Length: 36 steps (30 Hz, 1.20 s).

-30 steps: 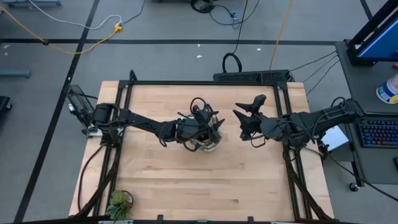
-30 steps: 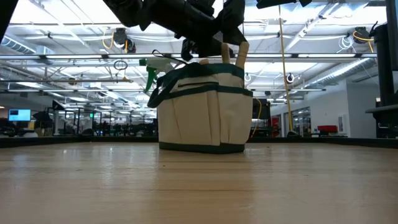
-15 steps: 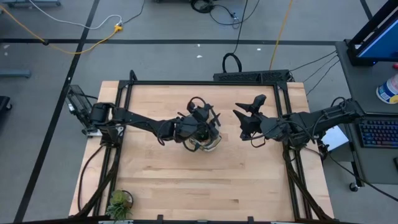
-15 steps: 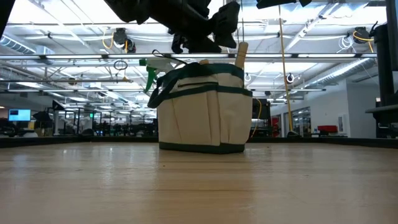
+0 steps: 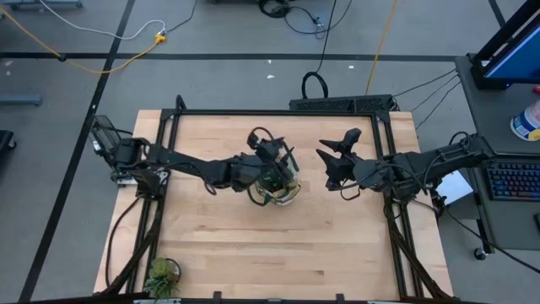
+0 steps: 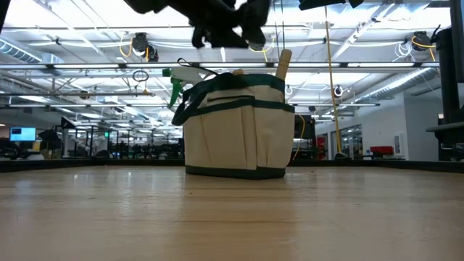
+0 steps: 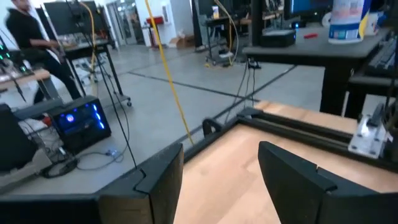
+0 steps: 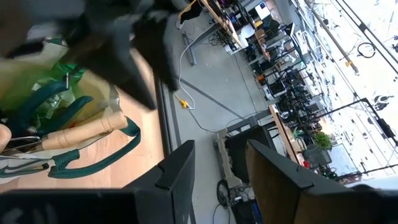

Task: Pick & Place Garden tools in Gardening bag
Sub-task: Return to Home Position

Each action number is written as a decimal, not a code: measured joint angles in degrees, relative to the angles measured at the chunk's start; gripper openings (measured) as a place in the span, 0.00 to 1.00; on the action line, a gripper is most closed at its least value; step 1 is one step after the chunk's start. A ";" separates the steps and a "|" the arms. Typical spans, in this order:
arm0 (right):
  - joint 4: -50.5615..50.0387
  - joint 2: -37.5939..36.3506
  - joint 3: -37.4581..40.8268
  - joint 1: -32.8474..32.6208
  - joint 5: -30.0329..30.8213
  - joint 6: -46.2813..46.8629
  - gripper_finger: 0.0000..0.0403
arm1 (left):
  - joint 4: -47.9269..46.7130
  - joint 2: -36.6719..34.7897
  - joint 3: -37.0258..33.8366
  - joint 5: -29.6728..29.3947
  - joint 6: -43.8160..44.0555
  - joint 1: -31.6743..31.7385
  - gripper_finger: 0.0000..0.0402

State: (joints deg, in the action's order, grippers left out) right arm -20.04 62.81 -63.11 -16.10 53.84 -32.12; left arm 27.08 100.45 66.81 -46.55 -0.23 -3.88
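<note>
The gardening bag (image 5: 283, 192) stood near the middle of the table (image 5: 219, 245), a slab of pale butcher-block wood laid in narrow strips and bounded by a black metal frame (image 5: 278, 112). Seen from table height, the bag was a squat round tote of beige canvas. Its rim, base and pocket edges were bound in dark green tape, flat pockets were stitched around its wall, and a dark loop handle drooped at one side. A green plastic spray bottle (image 6: 176, 87) with a white trigger head stuck out of it on one side. A rounded, pale wooden tool handle (image 6: 283, 64) rose above the rim on the other.

The left gripper (image 5: 268, 150) hung over the bag, clear of the rim and touching nothing. Its wrist camera showed two dark, blocky fingers (image 7: 163, 183) spread wide with nothing between them, bare wood and the room's grey floor beyond.

The right gripper (image 5: 336, 148) hovered near the bag on its right side, apart from it. Its angular black fingers (image 8: 179, 169) were likewise well parted and empty. Past them lay the bag's open mouth, with green webbing loops and a smooth wooden handle.

A small leafy potted plant (image 5: 162, 274) sat at the table corner at the lower left of the high view, well apart from the bag. A person in dark clothing (image 7: 28, 28) stood in the room beyond.
</note>
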 joint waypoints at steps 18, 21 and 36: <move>-10.12 -5.48 -0.04 0.00 -12.58 17.85 0.33 | -35.94 -25.70 0.02 0.04 7.36 -6.18 0.54; -13.50 -7.31 -0.04 -0.02 -19.43 22.99 0.33 | -42.21 -28.48 0.02 0.17 11.85 -8.18 0.54; -25.19 -16.50 -0.04 -0.02 -30.08 33.43 0.33 | -56.89 -31.94 0.02 4.59 25.05 -15.94 0.54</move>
State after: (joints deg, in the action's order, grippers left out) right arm -45.24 46.31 -63.16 -16.12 23.76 1.31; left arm -29.81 68.51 66.83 -41.96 24.81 -19.82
